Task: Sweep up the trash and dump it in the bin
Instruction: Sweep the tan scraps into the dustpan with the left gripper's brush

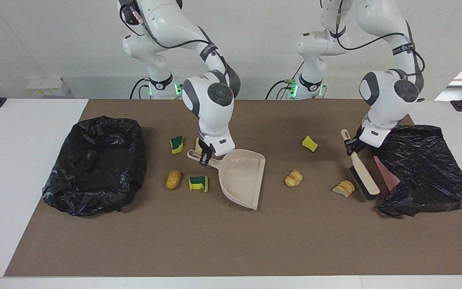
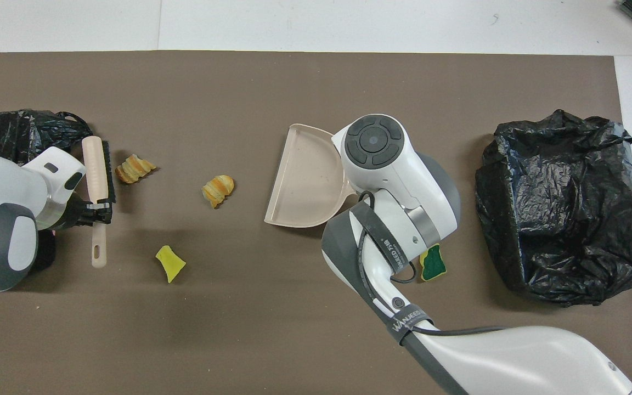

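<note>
Beige dustpan and beige brush with black bristles on a brown mat; glossy black bags at both frame edges; yellow-green sponges, golden striped pastries, white arms

Seven small bits of trash are lying scattered on the brown mat. A yellow sponge wedge is sitting alone toward the left arm's end. Farther from the robots, two golden-brown, ridged pastry lumps are resting apart: one near the mat's middle, the other closer to the left arm's end, just beside the brush bristles. Toward the right arm's end, a green-and-yellow sponge piece is lying beside a pale beige chunk that is showing only partly. Farther from the robots, a golden-brown lump and another green-and-yellow sponge piece are lying side by side.
</note>
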Tool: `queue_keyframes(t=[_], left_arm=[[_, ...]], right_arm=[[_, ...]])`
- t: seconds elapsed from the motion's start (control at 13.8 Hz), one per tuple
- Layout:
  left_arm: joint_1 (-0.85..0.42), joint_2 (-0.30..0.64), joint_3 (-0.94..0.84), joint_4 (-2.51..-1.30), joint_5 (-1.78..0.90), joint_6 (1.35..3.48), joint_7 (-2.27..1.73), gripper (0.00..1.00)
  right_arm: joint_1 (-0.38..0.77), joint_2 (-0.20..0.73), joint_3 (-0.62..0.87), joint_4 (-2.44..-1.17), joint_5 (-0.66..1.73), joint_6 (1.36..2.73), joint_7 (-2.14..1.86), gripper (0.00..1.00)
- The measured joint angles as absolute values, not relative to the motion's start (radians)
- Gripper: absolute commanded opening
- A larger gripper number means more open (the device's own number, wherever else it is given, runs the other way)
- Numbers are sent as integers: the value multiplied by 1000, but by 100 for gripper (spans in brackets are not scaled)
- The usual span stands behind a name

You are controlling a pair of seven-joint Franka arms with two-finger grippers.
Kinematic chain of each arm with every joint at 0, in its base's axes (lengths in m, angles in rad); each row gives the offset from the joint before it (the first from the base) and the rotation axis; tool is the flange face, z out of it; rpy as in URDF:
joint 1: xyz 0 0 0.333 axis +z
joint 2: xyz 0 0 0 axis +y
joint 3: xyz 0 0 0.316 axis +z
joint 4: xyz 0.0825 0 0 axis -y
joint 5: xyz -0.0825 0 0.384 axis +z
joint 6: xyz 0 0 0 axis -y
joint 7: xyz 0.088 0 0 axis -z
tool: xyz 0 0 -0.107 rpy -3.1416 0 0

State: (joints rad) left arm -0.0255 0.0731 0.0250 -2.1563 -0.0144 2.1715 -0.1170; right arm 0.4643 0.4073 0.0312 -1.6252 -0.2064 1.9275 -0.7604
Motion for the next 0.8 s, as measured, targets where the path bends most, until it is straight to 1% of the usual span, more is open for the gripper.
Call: queue_keyframes(t=[0.29, 0.8], left_arm=[[-68, 98, -4, -2156, -15, 2190, -117, 0], [-273, 97, -12, -2159, -146, 2191, -118, 0]], right_arm=[[470, 412, 31, -1630, -221, 1928, -796, 0], [470, 412, 31, -1638, -229, 1929, -800, 0]])
